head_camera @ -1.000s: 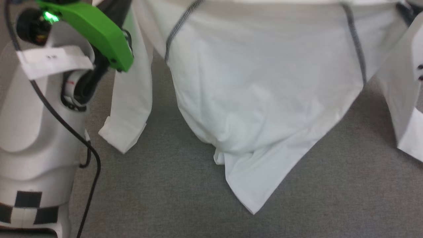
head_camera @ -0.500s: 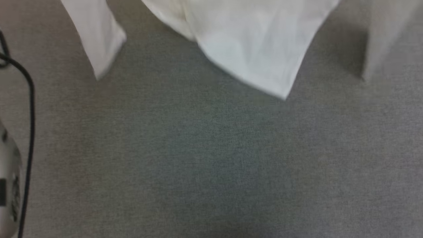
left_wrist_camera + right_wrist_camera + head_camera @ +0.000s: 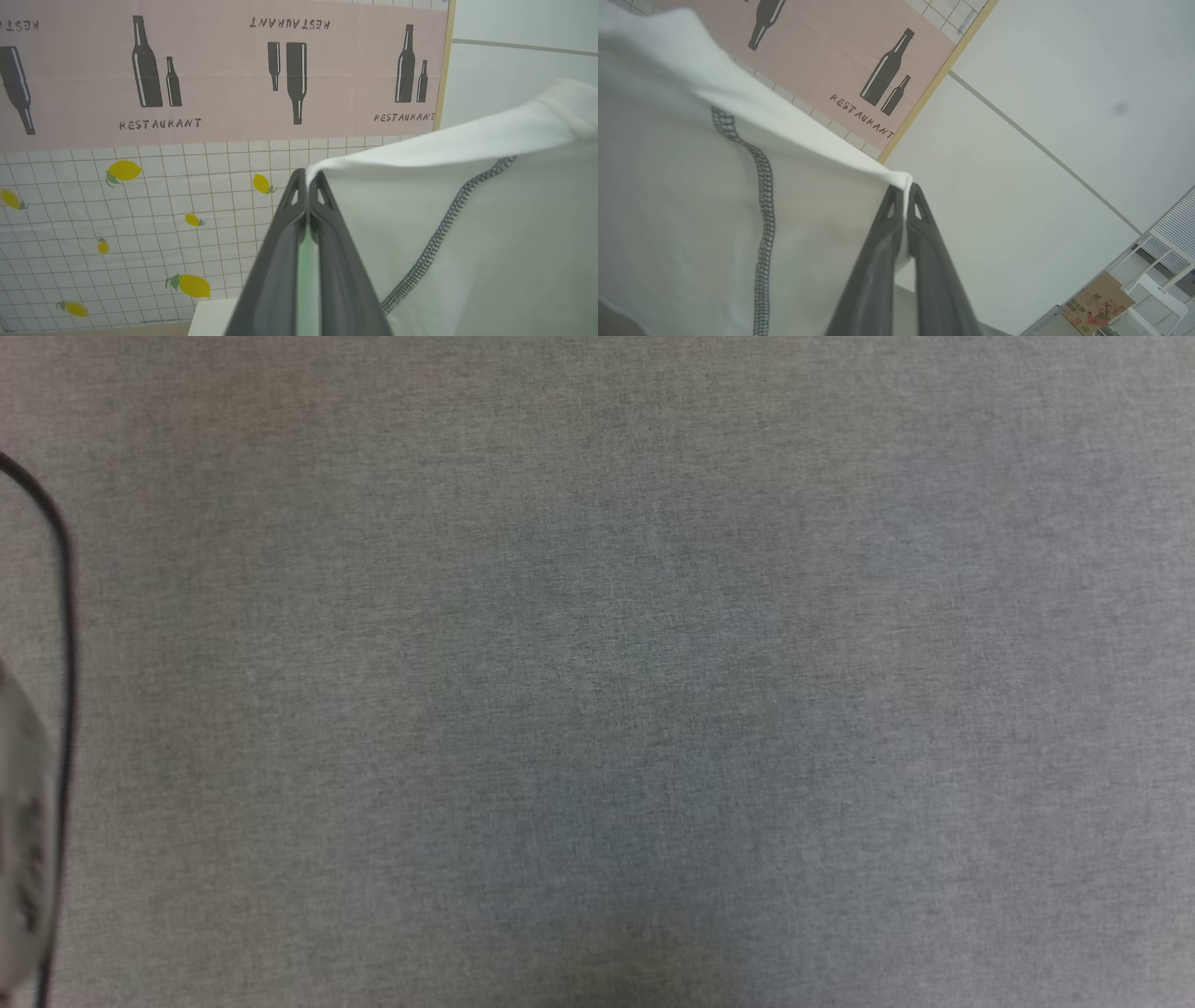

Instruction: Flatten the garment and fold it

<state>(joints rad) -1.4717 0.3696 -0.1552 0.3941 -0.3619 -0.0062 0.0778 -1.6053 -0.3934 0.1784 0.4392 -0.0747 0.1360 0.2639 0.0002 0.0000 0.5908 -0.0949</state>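
The garment (image 3: 467,242) is a thin white T-shirt with dark grey zigzag seam stitching, held up in the air in front of the wall. In the left wrist view my left gripper (image 3: 307,179) is shut on one corner of its top edge, and the cloth spreads off to the right. In the right wrist view my right gripper (image 3: 906,192) is shut on another corner of the garment (image 3: 691,210), which hangs to the left of the fingers.
The head view looks down on the grey fabric-covered surface (image 3: 597,672), with a black cable (image 3: 63,616) and a pale robot part along the left edge. A wall poster with bottles (image 3: 224,70) and lemon-print tiles (image 3: 140,224) lie beyond the left gripper. A cardboard box (image 3: 1097,303) shows at the lower right.
The garment and the left arm have slid up and out of the head view, leaving bare grey surface; much of this may be camera movement.
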